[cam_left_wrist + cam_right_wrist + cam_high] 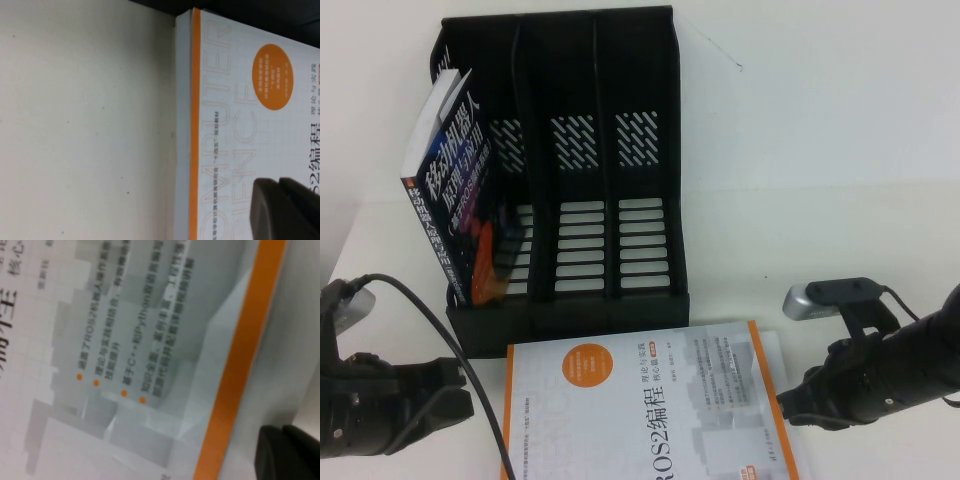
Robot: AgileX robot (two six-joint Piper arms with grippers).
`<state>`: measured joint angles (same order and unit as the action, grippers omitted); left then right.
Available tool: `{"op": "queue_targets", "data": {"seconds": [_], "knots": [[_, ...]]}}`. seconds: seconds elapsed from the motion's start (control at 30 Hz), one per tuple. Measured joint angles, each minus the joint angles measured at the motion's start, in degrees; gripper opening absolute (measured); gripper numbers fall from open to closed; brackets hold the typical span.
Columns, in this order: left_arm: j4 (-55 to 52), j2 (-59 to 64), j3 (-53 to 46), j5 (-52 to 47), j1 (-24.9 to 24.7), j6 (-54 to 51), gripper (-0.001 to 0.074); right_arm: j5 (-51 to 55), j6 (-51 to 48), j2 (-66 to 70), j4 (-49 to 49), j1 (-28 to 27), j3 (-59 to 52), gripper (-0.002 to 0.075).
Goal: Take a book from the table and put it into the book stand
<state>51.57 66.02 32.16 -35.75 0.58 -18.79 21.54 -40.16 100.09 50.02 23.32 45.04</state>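
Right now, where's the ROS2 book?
In the high view the book lies flat on the table, just in front of the book stand, between the left gripper and right gripper.

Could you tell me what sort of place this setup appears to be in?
Probably a lab or office test bench: a plain white table holds a black book stand with a dark blue book in it, a ROS2 book lies flat, and the left gripper and right gripper flank it.

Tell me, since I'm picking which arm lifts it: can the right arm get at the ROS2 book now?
Probably yes. The right hand hangs at the orange right edge of the ROS2 book, which lies flat on the table with nothing between them. The left hand, shut, waits at the opposite edge.
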Motion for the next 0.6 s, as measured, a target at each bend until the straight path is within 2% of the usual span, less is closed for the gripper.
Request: {"op": "queue_targets", "data": {"seconds": [0.33, 0.6], "knots": [[0.85, 0.0, 0.0, 0.3, 0.0, -0.68, -0.0002, -6.44, 0.0, 0.03, -1.36, 6.9, 0.46, 0.0004], [0.85, 0.0, 0.0, 0.19, 0.0, -0.84, -0.0002, -5.55, -0.11, 0.78, 0.03, 8.89, 2.02, 0.0005]]}}
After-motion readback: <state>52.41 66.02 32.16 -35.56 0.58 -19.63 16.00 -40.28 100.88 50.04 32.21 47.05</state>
